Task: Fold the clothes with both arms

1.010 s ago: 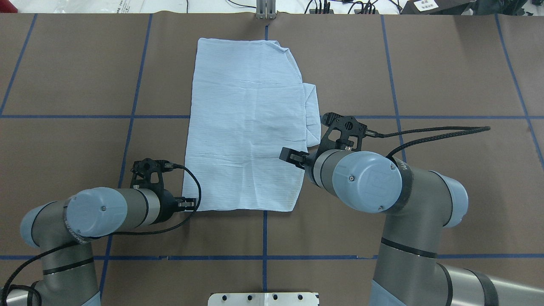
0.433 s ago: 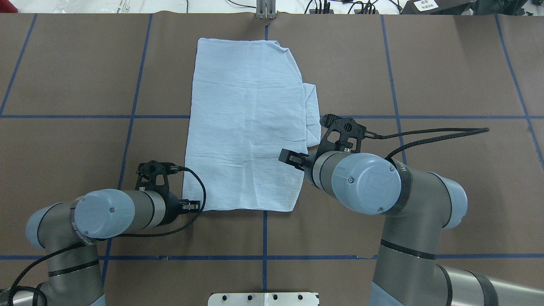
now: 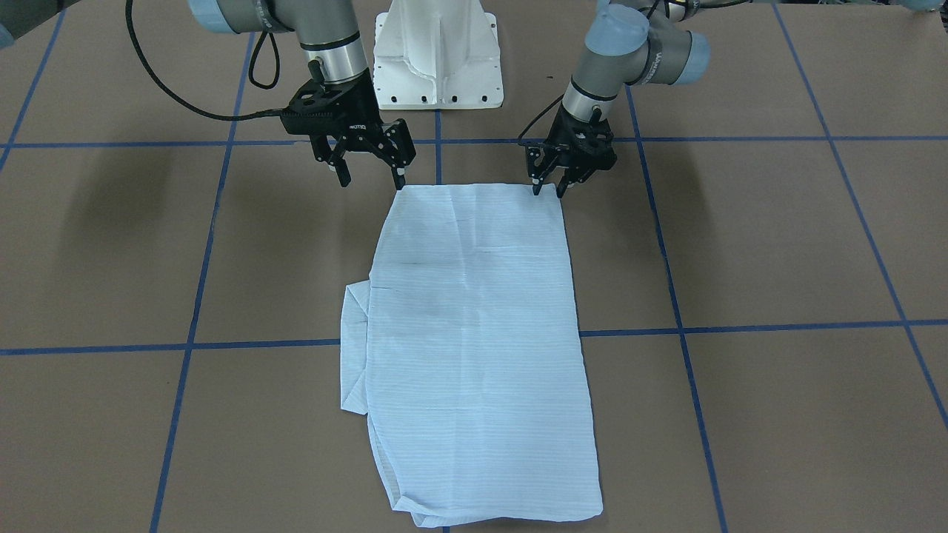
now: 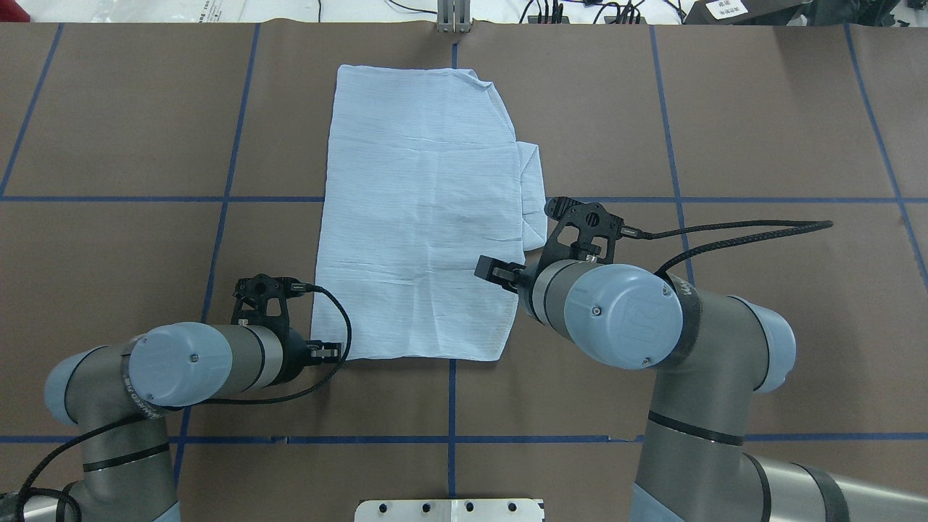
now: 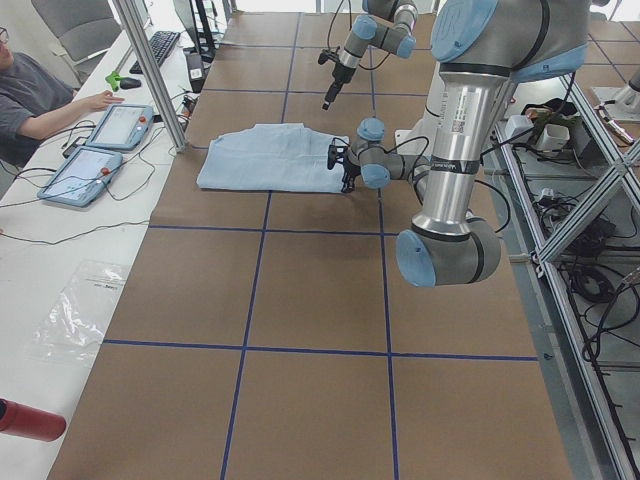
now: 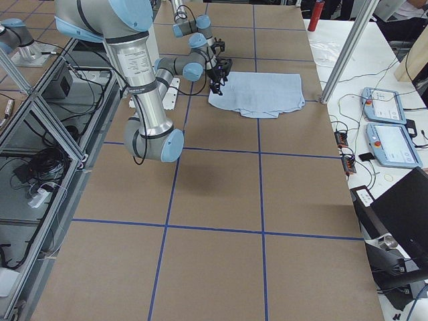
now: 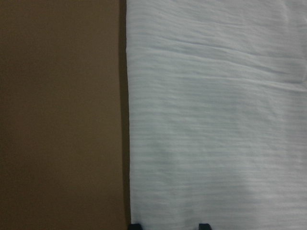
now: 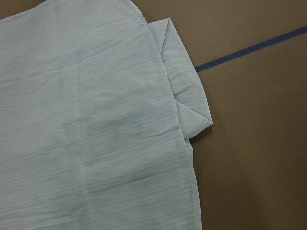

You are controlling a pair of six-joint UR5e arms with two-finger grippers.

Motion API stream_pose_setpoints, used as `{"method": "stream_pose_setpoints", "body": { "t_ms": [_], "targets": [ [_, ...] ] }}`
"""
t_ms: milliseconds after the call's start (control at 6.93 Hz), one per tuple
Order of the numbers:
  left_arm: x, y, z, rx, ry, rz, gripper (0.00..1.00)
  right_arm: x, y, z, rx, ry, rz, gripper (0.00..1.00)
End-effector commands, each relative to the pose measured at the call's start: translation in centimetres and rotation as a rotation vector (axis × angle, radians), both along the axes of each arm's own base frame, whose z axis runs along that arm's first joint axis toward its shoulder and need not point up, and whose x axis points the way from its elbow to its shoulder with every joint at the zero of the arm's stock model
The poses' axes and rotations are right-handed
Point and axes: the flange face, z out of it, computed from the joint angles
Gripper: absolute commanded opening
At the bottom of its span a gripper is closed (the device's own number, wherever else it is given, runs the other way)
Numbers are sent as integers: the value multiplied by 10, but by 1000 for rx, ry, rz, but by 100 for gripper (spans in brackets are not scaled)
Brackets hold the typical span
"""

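Note:
The pale-blue shirt [image 4: 420, 217] lies flat on the table, folded into a long rectangle; it also shows in the front view [image 3: 474, 333]. A folded flap [image 4: 533, 192] sticks out on its right side. My left gripper [image 4: 330, 351] is open and low at the shirt's near left corner, its fingertips [image 3: 535, 191] straddling that corner. The left wrist view shows the shirt's left edge [image 7: 216, 120] between its tips. My right gripper [image 3: 370, 178] is open wide and empty, well above the near right corner. The right wrist view shows the shirt [image 8: 86, 120] and the flap.
The brown table [image 4: 761, 130] carries blue tape grid lines. The white pedestal [image 3: 437, 59] stands between the arm bases. A black cable [image 4: 747, 228] runs off the right wrist. An operator [image 5: 40, 95] and tablets sit at the table's far edge.
My left arm has shifted slightly right, toward the shirt's near left corner. The right arm has barely moved. The shirt lies as before.

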Motion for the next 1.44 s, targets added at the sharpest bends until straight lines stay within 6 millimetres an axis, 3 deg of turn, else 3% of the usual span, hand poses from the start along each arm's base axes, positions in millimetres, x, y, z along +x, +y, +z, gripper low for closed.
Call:
{"method": "stream_pose_setpoints", "body": {
  "t_ms": [0,288,433,721,1010,1154,1298],
  "targets": [
    [1,0,2,-8,-22,1,54,-2,2,-1,4,0,-1,100],
    [2,0,1,-7,-21,3,54,-3,4,0,3,1,-4,100],
    [2,0,1,-7,-21,3,48,-3,4,0,6,2,-1,100],
    [2,-1,-2,-6,-16,1,0,-4,6,0,8,3,-2,100],
    [1,0,-5,-4,-11,1,0,-13,17,1,-40,-22,28,100],
    [0,1,-8,-2,-5,3,0,-19,25,0,-95,-47,55,95],
    [0,0,-10,-1,0,-1,0,-38,45,5,-220,-87,104,87]
  ]
}}
